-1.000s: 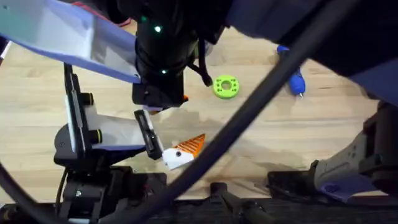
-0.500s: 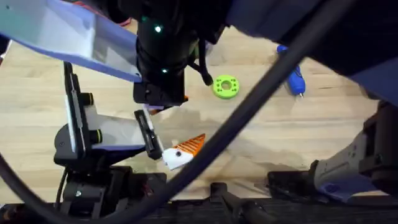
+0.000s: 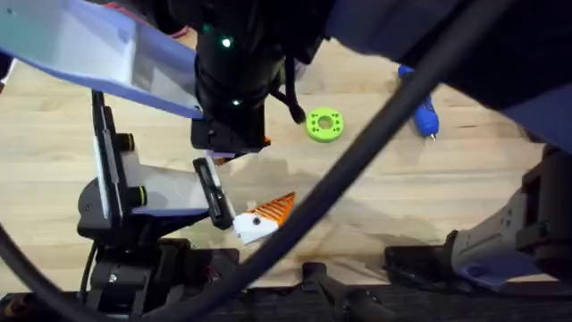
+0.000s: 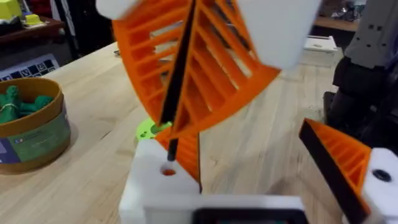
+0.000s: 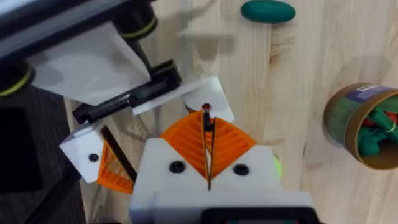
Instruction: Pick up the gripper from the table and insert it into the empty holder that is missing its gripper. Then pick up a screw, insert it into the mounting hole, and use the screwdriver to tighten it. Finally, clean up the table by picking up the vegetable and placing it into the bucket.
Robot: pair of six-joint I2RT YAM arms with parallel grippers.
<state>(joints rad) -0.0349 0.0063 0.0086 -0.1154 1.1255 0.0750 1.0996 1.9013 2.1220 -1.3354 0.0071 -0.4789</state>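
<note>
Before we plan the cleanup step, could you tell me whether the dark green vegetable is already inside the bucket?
No, the vegetable lies on the bare wood of the table, apart from the bucket.

Pale wooden table (image 3: 54,125) (perhaps shelving behind)

Pale wood-grain table (image 5: 292,74), smooth green vegetable (image 5: 268,11), ribbed orange plastic gripper (image 3: 275,208).
</note>
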